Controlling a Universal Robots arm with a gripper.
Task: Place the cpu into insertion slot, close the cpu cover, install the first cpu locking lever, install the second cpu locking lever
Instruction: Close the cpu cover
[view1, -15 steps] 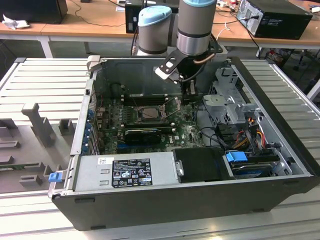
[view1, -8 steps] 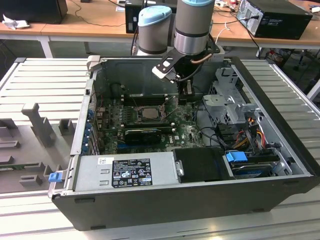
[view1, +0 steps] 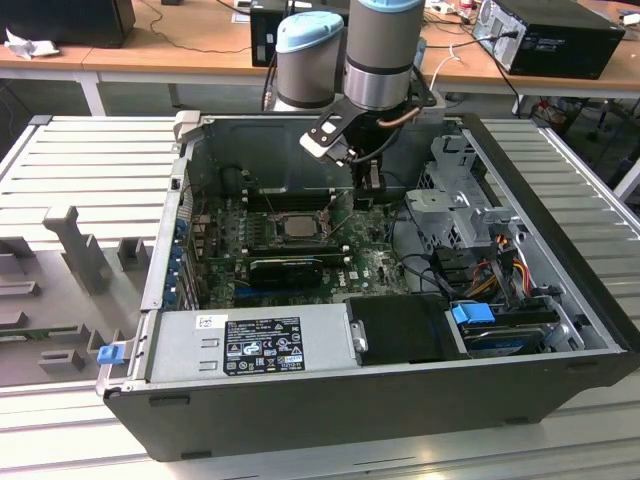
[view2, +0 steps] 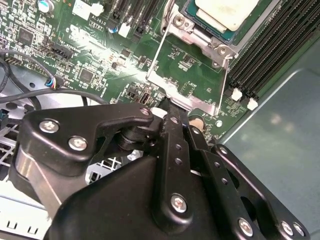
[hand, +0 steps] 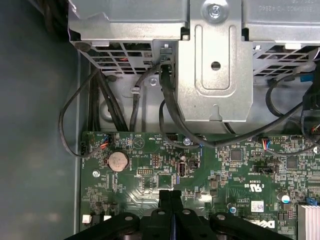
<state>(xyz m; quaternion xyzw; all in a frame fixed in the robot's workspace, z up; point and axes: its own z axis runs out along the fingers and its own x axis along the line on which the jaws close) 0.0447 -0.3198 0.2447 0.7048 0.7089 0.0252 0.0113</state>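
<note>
The cpu (view2: 226, 12), a pale square chip, lies in its socket on the green motherboard; the exterior view has the cpu (view1: 298, 226) mid-board. The cpu cover (view2: 192, 100), a thin grey frame with an open centre, is swung open away from the socket and lies over the board. My gripper (view2: 170, 106) is shut, its black fingertips pressed together right at the cover's free edge. I cannot tell whether they pinch that edge or only touch it. In the first wrist view the gripper (hand: 170, 196) hovers low over the board, and the exterior view puts the gripper (view1: 368, 185) just right of the socket.
A metal drive cage (hand: 215, 75) with black cables (hand: 170, 115) stands beyond the board's edge. Memory slots (view2: 270, 55) run beside the socket. A black expansion card (view1: 290, 268) and the power supply (view1: 255, 345) sit nearer the case front. Case walls (view1: 540, 200) enclose everything.
</note>
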